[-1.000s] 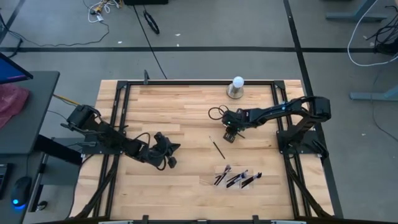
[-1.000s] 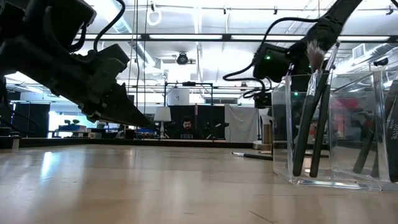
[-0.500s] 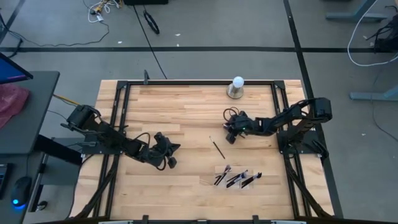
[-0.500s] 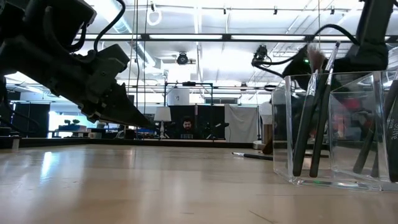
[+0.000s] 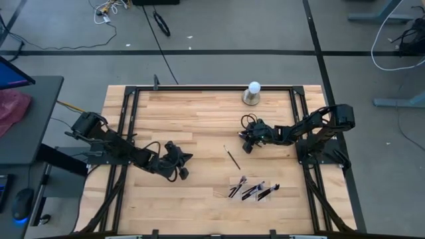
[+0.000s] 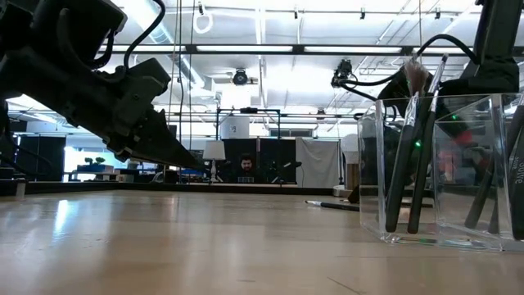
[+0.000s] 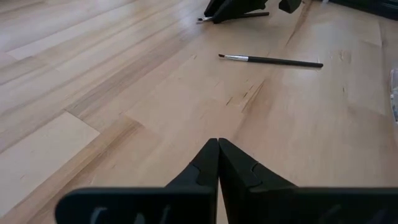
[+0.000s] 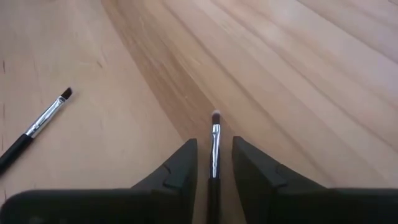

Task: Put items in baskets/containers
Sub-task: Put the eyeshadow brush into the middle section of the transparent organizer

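Observation:
A slim dark-handled brush [image 8: 215, 134] with a silvery ferrule lies on the wood between the fingers of my right gripper [image 8: 214, 144], right of the table's middle [image 5: 246, 145]. The fingers stand narrowly apart on either side of it. A second brush [image 5: 231, 158] [image 8: 37, 127] [image 7: 270, 60] lies flat nearby. The clear plastic container [image 5: 252, 190] [image 6: 442, 164] stands toward the near edge, with several brushes leaning inside. My left gripper [image 5: 182, 170] [image 7: 217, 143] waits shut above the table's left half, holding nothing. My right gripper comes slanting down over the brush, with its fingers [image 8: 183, 162] lying along the brush. The bristle end [image 8: 216, 115] sticks out past the fingertips, and a thin gap shows on each side at the ferrule. Whether the fingers touch the handle farther back, I cannot tell.
A white ball on a grey round base [image 5: 252, 93] stands at the far edge. A black frame [image 5: 199, 87] runs around the tabletop. Bare wood lies between the two arms and along the far half. In the low view a person [image 6: 246, 168] sits far off in the room.
My right gripper has sunk toward the table and tipped flatter, its arm folding lower, over about the same spot right of the middle. The loose brush, the container and my left arm have kept still.

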Action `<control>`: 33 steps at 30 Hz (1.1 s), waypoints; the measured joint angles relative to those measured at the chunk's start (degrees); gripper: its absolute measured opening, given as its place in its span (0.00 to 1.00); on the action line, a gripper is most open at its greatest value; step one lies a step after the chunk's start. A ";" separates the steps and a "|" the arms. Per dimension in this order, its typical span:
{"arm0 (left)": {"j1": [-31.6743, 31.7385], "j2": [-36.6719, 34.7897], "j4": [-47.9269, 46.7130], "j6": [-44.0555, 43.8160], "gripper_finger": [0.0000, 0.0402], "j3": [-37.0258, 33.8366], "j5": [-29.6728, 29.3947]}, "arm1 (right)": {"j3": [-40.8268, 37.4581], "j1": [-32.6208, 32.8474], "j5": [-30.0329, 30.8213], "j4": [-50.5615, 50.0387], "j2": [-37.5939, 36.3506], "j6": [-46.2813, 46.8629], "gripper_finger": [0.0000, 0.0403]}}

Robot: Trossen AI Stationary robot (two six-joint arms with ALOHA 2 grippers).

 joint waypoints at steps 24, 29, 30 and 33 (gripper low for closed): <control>0.00 0.00 -0.15 -0.05 0.03 0.00 0.00 | -0.76 0.35 -1.42 -15.47 -10.67 -4.83 0.26; 0.00 0.00 -0.15 -0.06 0.03 0.00 0.00 | -0.96 0.35 -1.04 -13.22 -10.27 -6.75 0.26; 0.00 0.00 -0.15 -0.06 0.03 0.00 0.00 | -0.96 0.33 -1.00 -13.14 -10.25 -7.03 0.26; 0.00 0.00 -0.15 -0.08 0.03 0.00 0.00 | -0.96 0.31 -0.94 -12.65 -10.21 -7.36 0.25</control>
